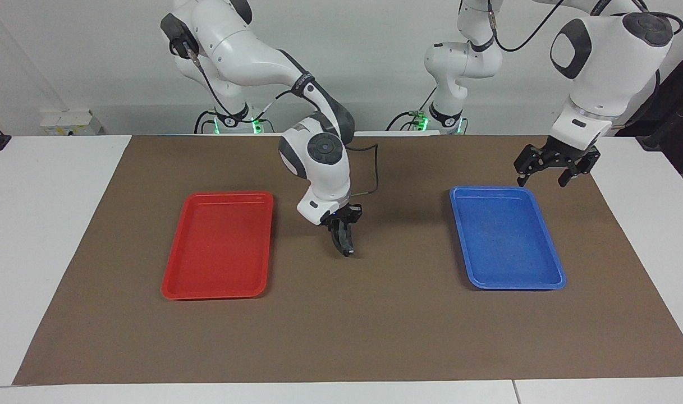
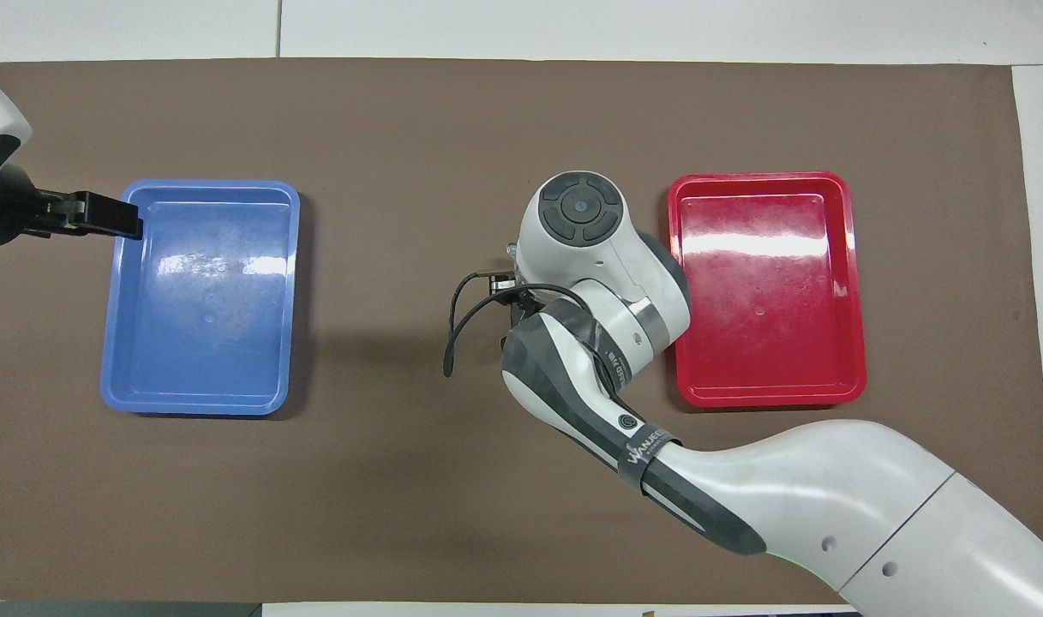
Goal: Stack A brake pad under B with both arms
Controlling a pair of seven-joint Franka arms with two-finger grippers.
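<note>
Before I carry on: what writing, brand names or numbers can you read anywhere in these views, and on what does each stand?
"WAN...": white letters on the grey strap round the right arm, overhead view; the rest is too blurred to read.
Second strap, closer to that arm's wrist: lettering too small to read.
Strap in the facing view: lettering too small to read.
Red tray, blue tray: no writing visible.
</note>
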